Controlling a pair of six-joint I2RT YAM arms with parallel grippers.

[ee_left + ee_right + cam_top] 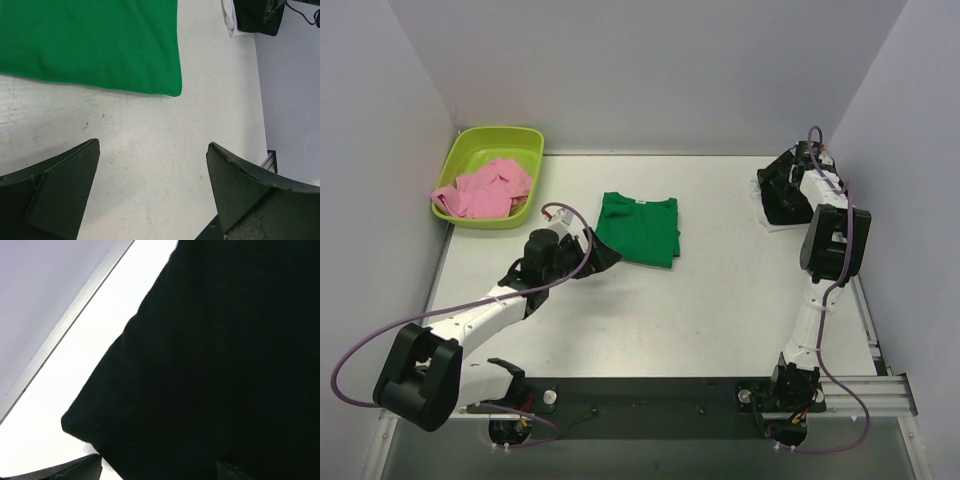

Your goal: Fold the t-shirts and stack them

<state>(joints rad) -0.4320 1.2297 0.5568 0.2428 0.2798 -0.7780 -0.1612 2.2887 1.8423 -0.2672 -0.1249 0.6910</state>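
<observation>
My left jaws stand apart and empty just beside the near-left edge of the green t-shirt (640, 228), which lies folded on the worktop (720, 310). My right jaws, also apart, hang over the black t-shirt (210, 355), well right of the green one. I judge green finished; next I must pinch a black edge. Four shirts: one green, one black, one white under the black, one pink t-shirt (485, 190) in the single tub (500, 133), far left of green.

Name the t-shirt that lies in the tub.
The pink t-shirt, crumpled in the lime-green tub; the green t-shirt lies folded on the table, the black t-shirt at far right.
</observation>
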